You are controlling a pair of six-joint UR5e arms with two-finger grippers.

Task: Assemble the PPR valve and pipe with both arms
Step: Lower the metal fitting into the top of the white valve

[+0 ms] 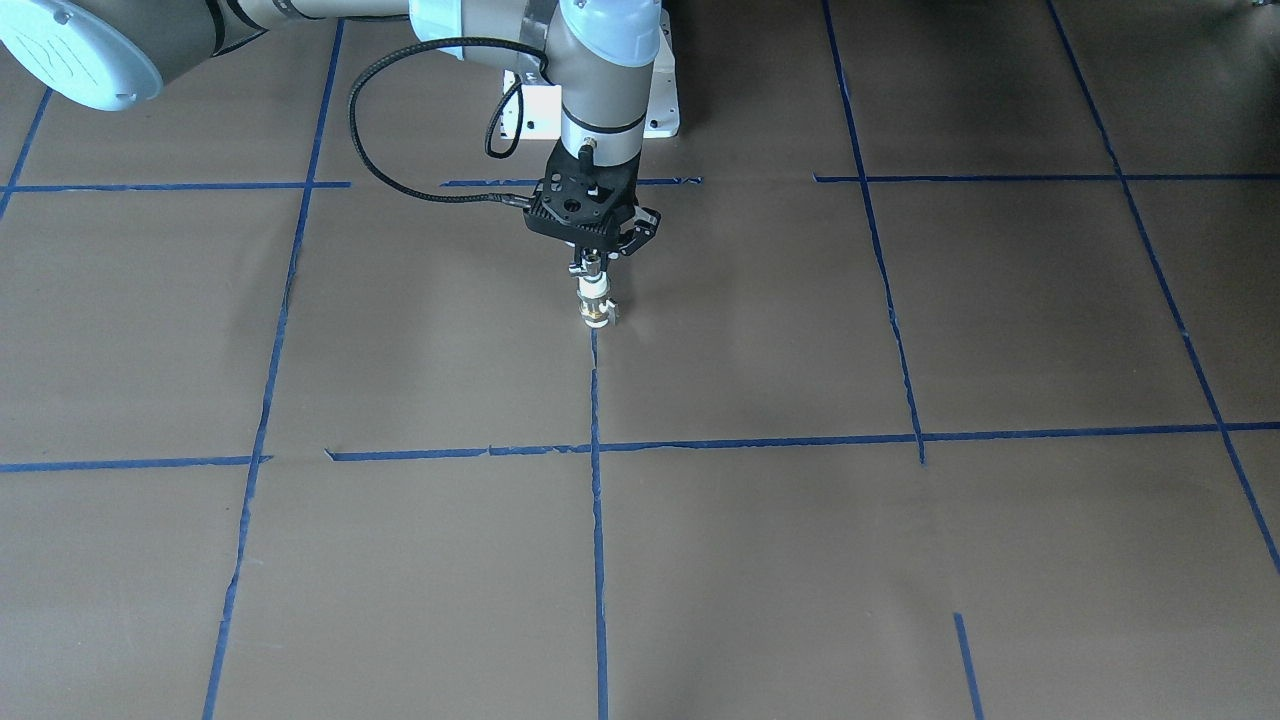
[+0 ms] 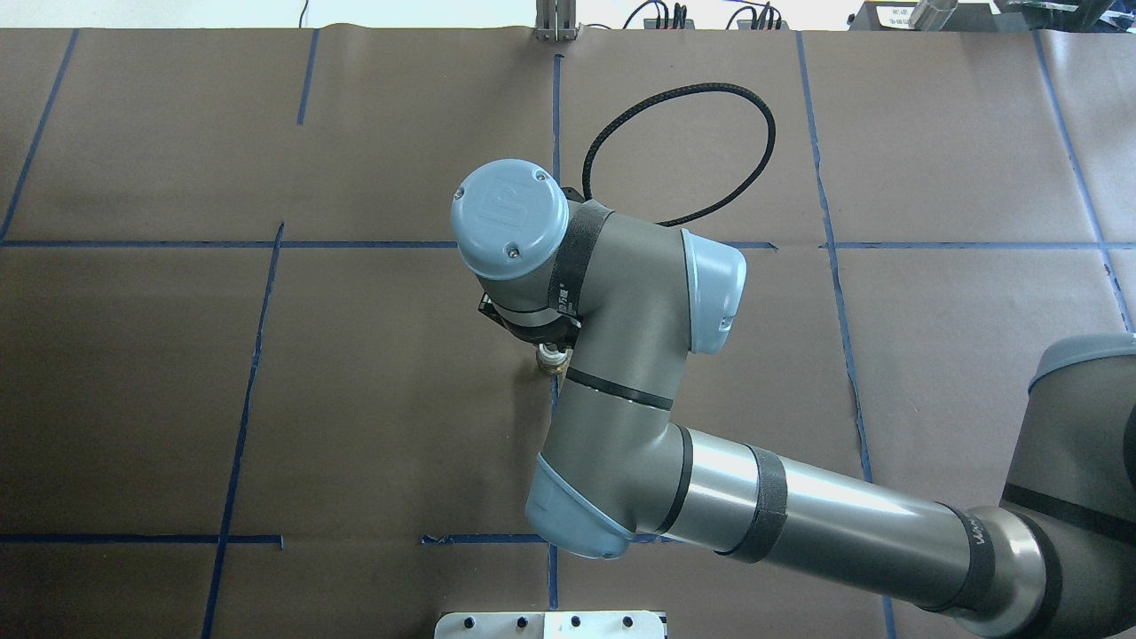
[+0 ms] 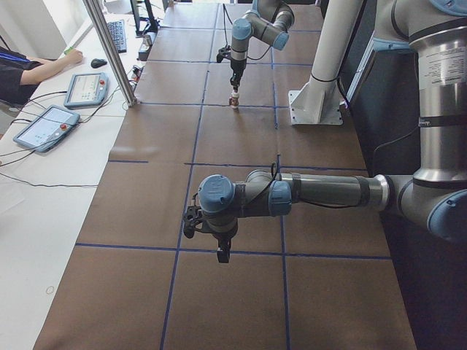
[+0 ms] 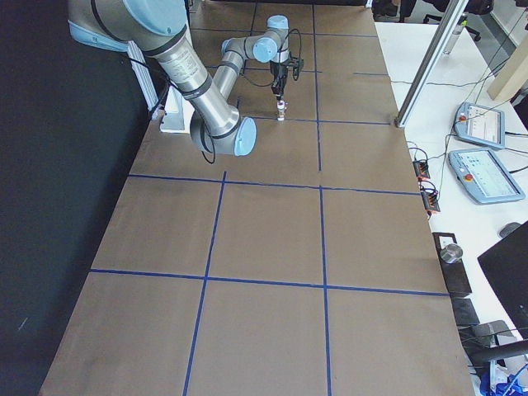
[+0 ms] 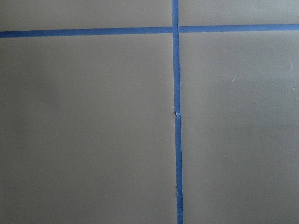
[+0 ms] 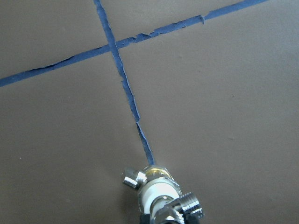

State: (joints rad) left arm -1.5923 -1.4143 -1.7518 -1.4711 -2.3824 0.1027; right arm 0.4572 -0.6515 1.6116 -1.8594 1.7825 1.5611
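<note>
While the right gripper (image 1: 590, 260) pinches the pipe (image 1: 590, 270) atop the valve (image 1: 593, 297), upright on the table (image 1: 800, 330), joining looks done, so release gently, straight up; the left gripper's opening I cannot tell.

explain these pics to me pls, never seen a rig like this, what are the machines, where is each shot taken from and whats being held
These are two jointed robot arms, the right arm and the left arm, at a table covered in brown paper marked with blue tape lines. One picture looks from across the table, one from above and behind the robot, one from each table end, and one from a camera on each wrist.

The right gripper points straight down, shut on the top of a small part: the chrome pipe with the white PPR valve below it, seemingly joined. Its lower end is at the paper; I cannot tell whether it touches.

The left gripper hangs elsewhere; its wrist camera sees only paper and tape. I cannot tell whether it is open.
</note>
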